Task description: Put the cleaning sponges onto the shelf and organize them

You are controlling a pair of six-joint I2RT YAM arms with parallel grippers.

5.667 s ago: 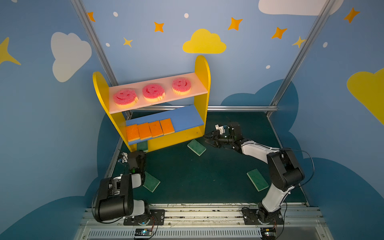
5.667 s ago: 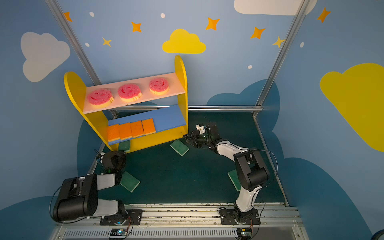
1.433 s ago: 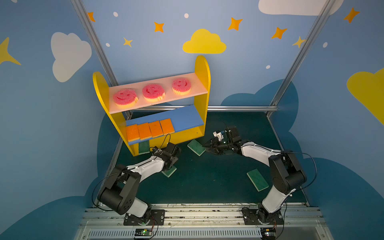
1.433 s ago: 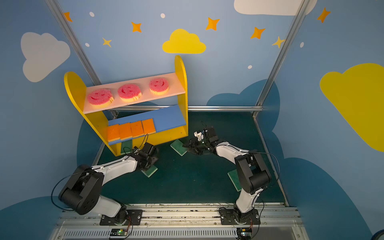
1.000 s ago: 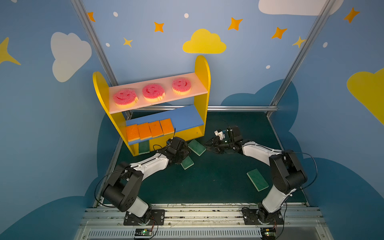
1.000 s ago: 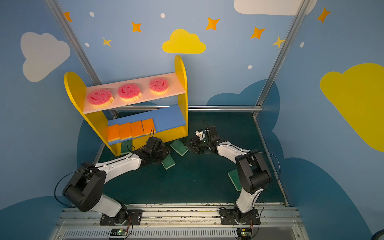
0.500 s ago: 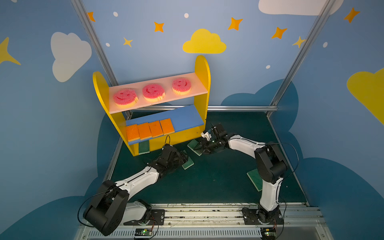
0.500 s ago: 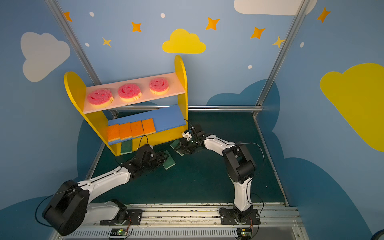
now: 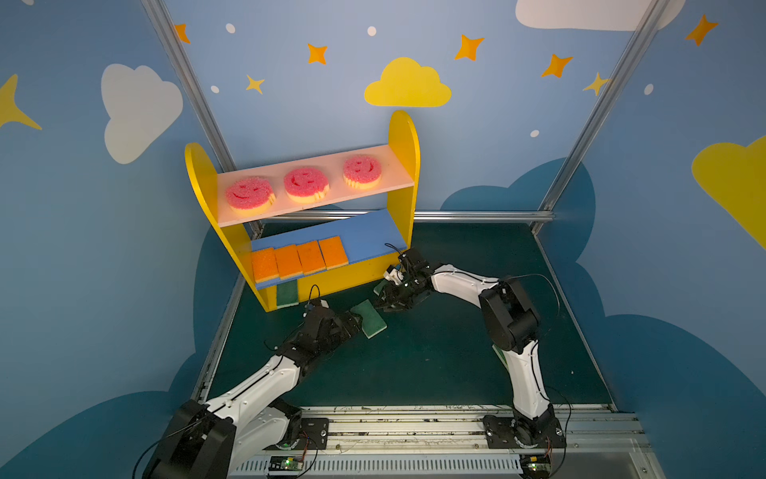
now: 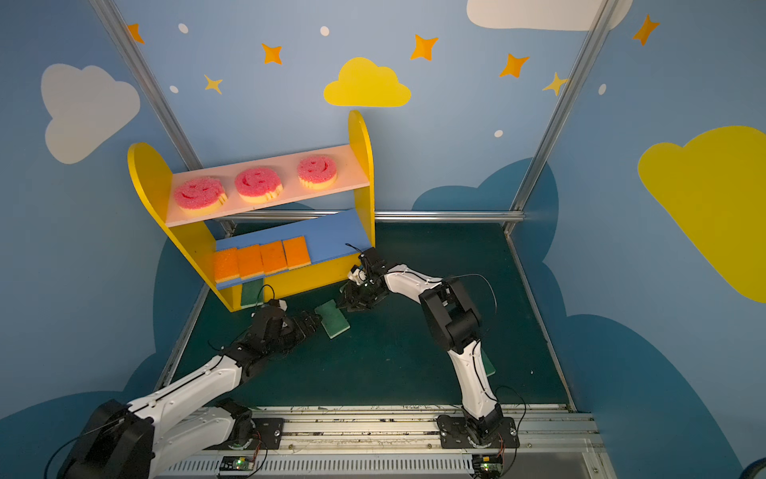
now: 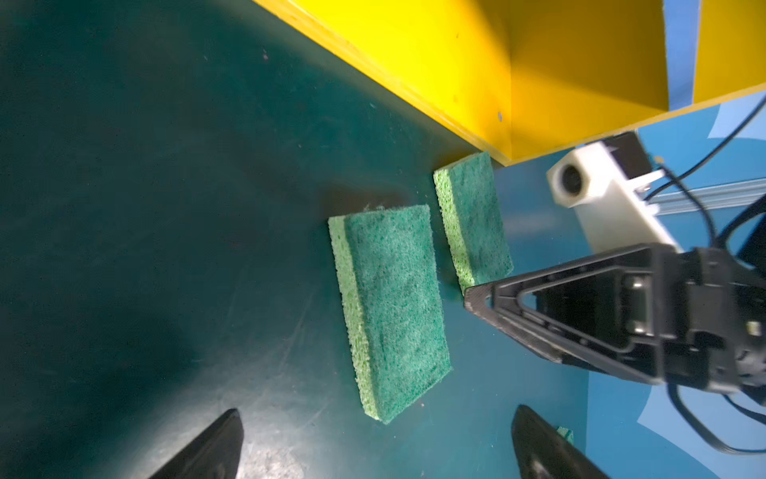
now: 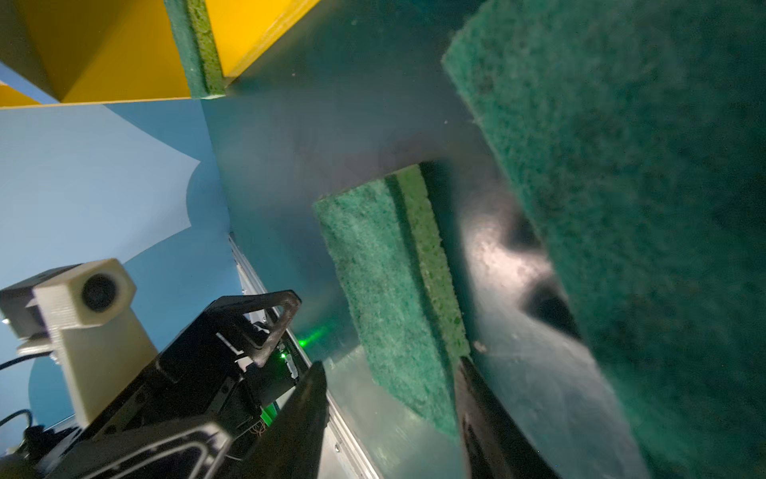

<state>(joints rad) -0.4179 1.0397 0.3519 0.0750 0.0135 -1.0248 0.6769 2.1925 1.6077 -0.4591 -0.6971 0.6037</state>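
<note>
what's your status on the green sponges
Left gripper open, right gripper open, both empty. Green sponge flat on mat between them; second sponge by shelf corner. Grippers nearly tip to tip.

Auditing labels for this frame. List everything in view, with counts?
shelf: one, yellow, back left of the mat
smiley sponges: three, pink on yellow, on the pink upper board
orange sponges: four, orange, on the blue lower board
green sponges: four, green; that one by the left fingers, one at the shelf's right front corner, one in its bottom level, one partly behind the right arm
mat: one, dark green, floor
walls: three, blue with clouds and stars, round the mat
arms: two, white and black, on the front rail
wrist cameras: two, white, one per wrist
left fingers: two, black, wide apart, empty
right fingers: two, black, apart, nothing visibly gripped
</note>
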